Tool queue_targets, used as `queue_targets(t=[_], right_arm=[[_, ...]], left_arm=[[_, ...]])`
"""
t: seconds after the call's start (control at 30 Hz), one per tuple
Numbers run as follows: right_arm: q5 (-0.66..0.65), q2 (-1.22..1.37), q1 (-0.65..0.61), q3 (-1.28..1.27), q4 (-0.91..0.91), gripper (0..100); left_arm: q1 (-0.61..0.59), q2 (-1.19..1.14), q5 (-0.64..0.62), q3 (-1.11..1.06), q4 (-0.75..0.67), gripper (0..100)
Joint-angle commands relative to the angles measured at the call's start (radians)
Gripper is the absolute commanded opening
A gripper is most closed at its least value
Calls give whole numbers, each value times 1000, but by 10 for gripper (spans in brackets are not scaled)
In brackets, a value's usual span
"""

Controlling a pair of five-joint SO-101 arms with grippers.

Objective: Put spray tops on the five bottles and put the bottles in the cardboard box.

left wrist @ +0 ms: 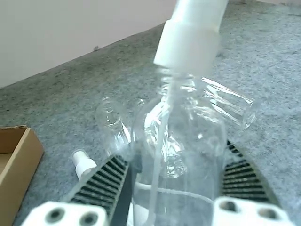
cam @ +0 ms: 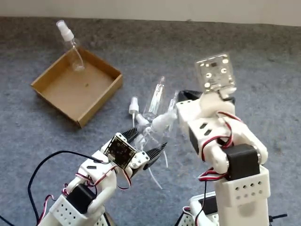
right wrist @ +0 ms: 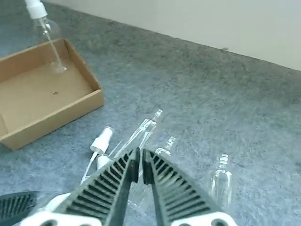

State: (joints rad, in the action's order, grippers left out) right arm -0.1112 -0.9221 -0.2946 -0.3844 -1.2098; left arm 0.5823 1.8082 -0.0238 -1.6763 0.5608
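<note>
Holds a clear bottle (left wrist: 178,136) across its belly in the left gripper (left wrist: 176,174), closed snug on both sides, near 6 o'clock on the worktop (cam: 263,94) in the high view. Carries a white spray top (left wrist: 188,35) over the neck, dip tube down inside; cannot tell whether pressed fully home. Shows the right gripper (right wrist: 140,157) at about 1 o'clock from that bottle, nearly closed, with nothing seen pinched in it.

Looks light, stiff and slick, probably thin-walled, so likely to twist or slide under a careless squeeze. Best taken at the belly for carrying and at the white collar for seating the top, never by the thin tube.

Finds the cardboard box (cam: 70,89) at 10 o'clock, with one capped bottle (cam: 75,54) leaning at its 12 o'clock corner, base inside. Leaves open bottles (right wrist: 221,176) and a loose top (cam: 134,104) on the worktop near 12 o'clock of the held one.
</note>
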Motion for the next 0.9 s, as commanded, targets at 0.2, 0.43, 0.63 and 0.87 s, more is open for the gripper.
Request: queue_targets(t=[0.2, 0.43, 0.63, 0.87], right_arm=[[5, -5, 48, 8, -105, 8], [5, -5, 50, 8, -197, 8], [5, -7, 47, 8, -271, 8], [11, -45, 1, 8, -298, 6]], left_arm=[[-12, 21, 3, -16, -12, 148], [-12, 21, 3, -16, -12, 148], [-12, 21, 5, -18, -12, 148], [-10, 21, 5, -18, -12, 148]])
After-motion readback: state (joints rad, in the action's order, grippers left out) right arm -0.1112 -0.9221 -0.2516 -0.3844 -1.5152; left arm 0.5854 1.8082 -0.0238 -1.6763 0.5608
